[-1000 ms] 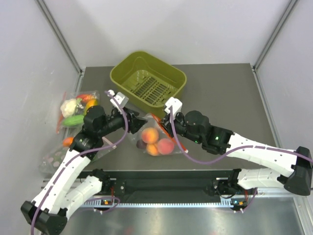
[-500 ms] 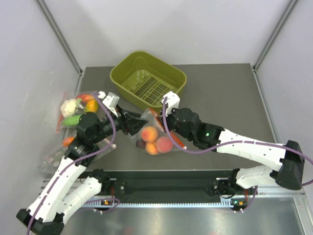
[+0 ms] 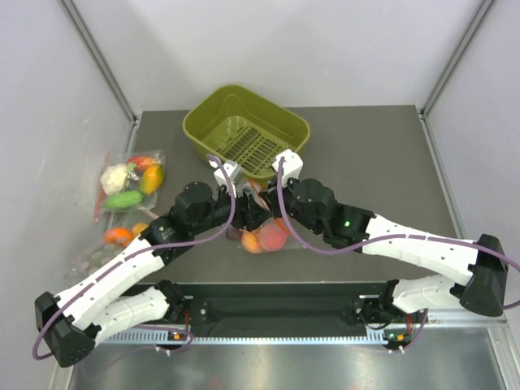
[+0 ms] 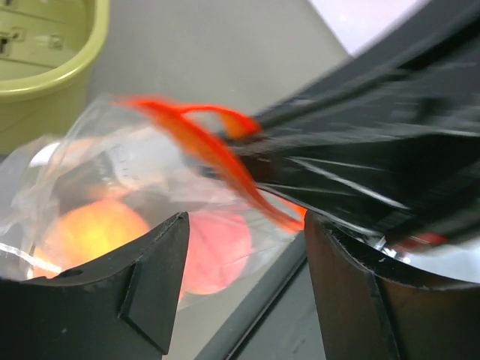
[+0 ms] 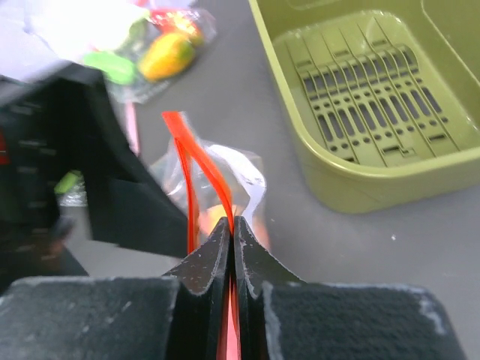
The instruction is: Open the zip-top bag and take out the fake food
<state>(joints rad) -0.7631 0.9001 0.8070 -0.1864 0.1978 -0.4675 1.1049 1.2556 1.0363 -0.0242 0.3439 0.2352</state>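
I am working over a dark grey tabletop [image 3: 382,154] boxed in by pale walls. Nearly everything that matters is bunched near its middle, a little toward the near edge.

The zip-top bag [image 3: 262,226] lies there between my two arms. Its clear plastic is crumpled and its orange-red zip strip [image 5: 196,169] is turned up toward the right wrist camera. The fake food [image 4: 90,232], peach-like fruit in orange and pink-red, sits low in the bag, away from the strip, which leaves the mouth free to work on. I can make out two fruits clearly and cannot count the rest.

My right hand [image 5: 232,225] is fully closed, its fingers pinched flat on the strip near one end, so I judge it is there as the anchor. My left hand [image 4: 246,225] stands partly open with the strip's loose loop and the bag's upper plastic between its fingers, gripping nothing. That placement reads to me as the set-up for taking the opposite lip, so the two hands can pull the seal apart. The strip bows into a narrow loop, though I cannot tell whether the seal is parted along its whole length.

Just behind the bag, toward the far edge, sits an olive-green slotted tub [image 3: 195,122]. At the tabletop's left edge lie other clear bags of vegetables [image 3: 126,183], well apart from the work and no part of it.
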